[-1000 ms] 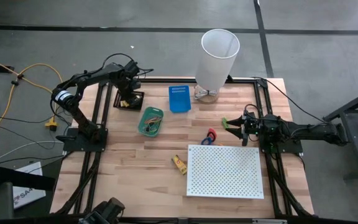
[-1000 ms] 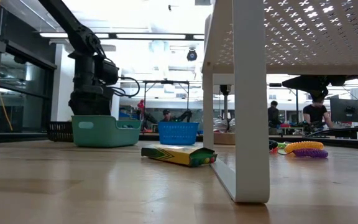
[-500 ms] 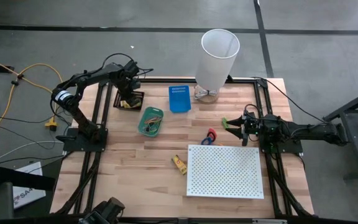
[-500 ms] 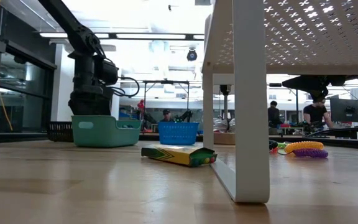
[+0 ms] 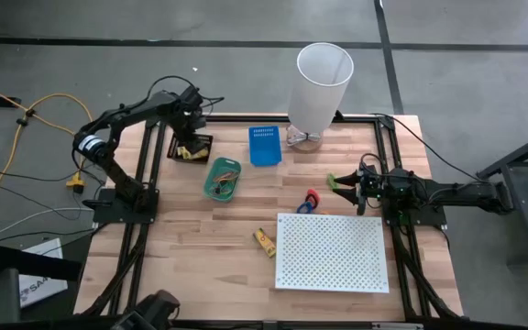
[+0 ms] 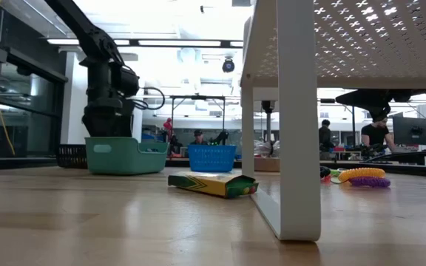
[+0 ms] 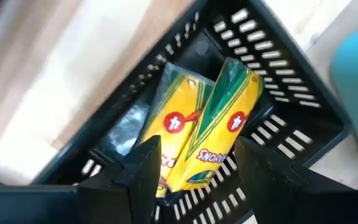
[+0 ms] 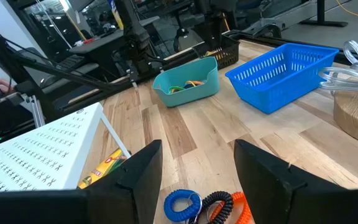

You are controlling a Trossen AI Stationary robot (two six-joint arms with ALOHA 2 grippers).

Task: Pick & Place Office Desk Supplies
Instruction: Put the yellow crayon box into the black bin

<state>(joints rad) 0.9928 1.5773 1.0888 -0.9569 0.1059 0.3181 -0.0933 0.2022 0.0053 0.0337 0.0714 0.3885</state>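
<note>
Left gripper [image 5: 189, 136] hangs over the black basket [image 5: 192, 148] at the table's [image 5: 200, 247] back-left corner, close to the frame rail there, and its fingers [image 7: 143, 168] stand apart with nothing between them. Below, two yellow packs [image 7: 201, 134] lie side by side in that basket, leaning on each other. The third pack [image 5: 264, 242] is out on open wood, just beside the left edge of the white board [image 5: 331, 252]; in the low view it lies flat near the board's leg. Plenty of bare table runs along the front-left. The green tray [image 5: 222, 178] with bands [image 8: 188, 84] inside sits just in front of the black basket, the blue basket [image 5: 264, 144] farther right, and the tall white bin [image 5: 319, 84] crowds the back edge on a round wooden base. Right gripper [image 5: 348, 183] waits at the right side, jaws wide, holding nothing; coiled loops, blue [image 8: 183, 204], black and orange, lie just ahead of it, between it and the board's back edge. The board fills the front-right and blocks a straight low path there. Against a second ago, the left arm has lifted slightly over the basket and its jaws have spread; everything else sits where it was.
</note>
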